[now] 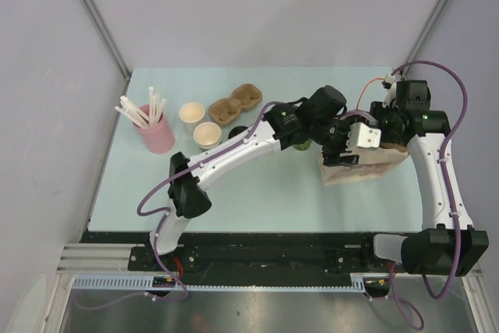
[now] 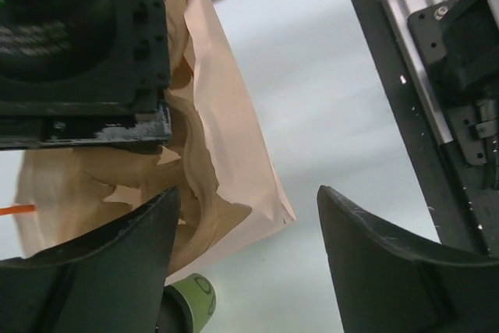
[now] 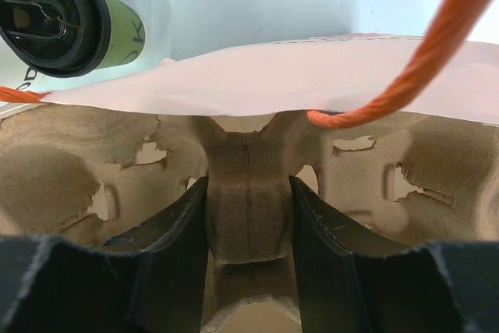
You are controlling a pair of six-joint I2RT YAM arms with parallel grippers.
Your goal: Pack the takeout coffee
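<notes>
Left wrist view shows the left arm's jaws spread wide with nothing held between them; only a lower corner of the tan paper takeout bag (image 2: 226, 161) and the bare pale worktop (image 2: 327, 99) lie in the gap. Just beside one finger (image 2: 101, 271), at the bottom edge of that view, sits the green-sided paper cup with the round black plastic lid (image 2: 193, 302), outside the bag and near its corner. The right arm's jaws are narrow, clamped on the central ridge of the brown moulded-pulp cup carrier (image 3: 78, 154) that sits inside the bag. The wells on either side of the ridge look empty. From the right wrist camera the green cup stands beyond the bag's pale wall, up and to the left, with its lid uppermost, so its long axis appears upright. An orange cord handle (image 3: 437, 44) loops across the bag's mouth. Overhead, the left arm (image 1: 234, 150) reaches across to the bag and hides most of the cup. The right arm (image 1: 440, 177) is taken up with the carrier, so the left is judged nearer and free. A side grasp, then a lift over the rim into a well, seems called for. A dark round shape (image 1: 238, 132) half hidden by the left forearm may be the white-sided lidded cup; that cannot be told.
</notes>
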